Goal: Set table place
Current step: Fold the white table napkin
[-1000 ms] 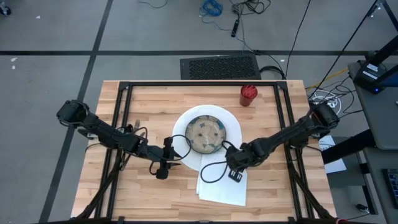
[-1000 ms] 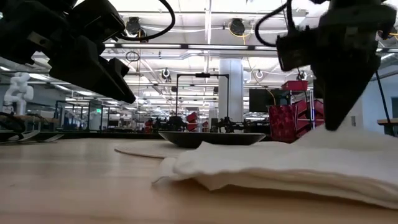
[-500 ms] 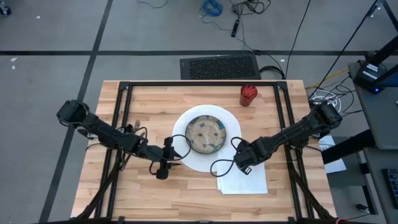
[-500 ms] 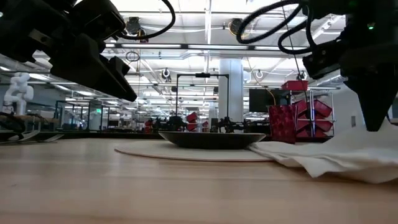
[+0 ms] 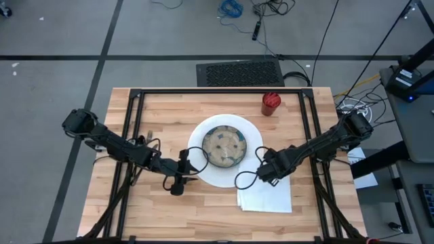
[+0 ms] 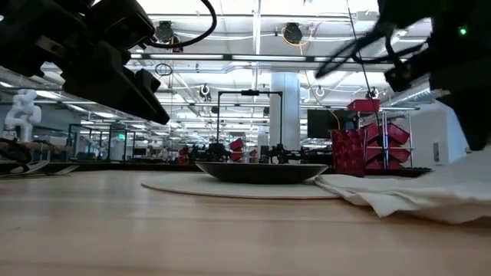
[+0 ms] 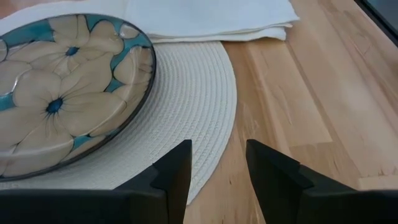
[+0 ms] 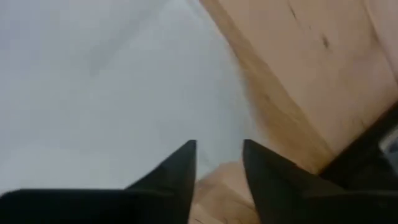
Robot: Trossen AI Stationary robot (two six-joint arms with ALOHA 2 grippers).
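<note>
On the table [image 5: 156, 115] lies a round white placemat [image 5: 203, 173]. A blue-and-cream flower plate [image 5: 225, 144] sits on its middle. A folded white napkin [image 5: 264, 194] lies flat on the wood at the placemat's near right, and one corner overlaps the mat's rim. My right gripper [image 5: 266, 177] stands open over the napkin's far right part. My left gripper [image 5: 184, 166] hovers open at the placemat's left edge [image 7: 193, 99], pointing at the plate [image 7: 62, 93], with nothing between its fingers. My right gripper points down at the napkin's far right part, its fingers apart with white cloth showing between them. Whether the fingertips touch the cloth I cannot tell.
A red cup [image 5: 270, 103] stands at the far right of the table. Black frame tubes [image 5: 135, 135] run along the table's left, right and far sides. Bare wood lies left of the placemat and along the near edge.
My right gripper has gone toward the table's right edge and then a little toward the far edge. The napkin has slid right along the table from on top of the placemat's near rim. It now lies squarer, beside the mat.
</note>
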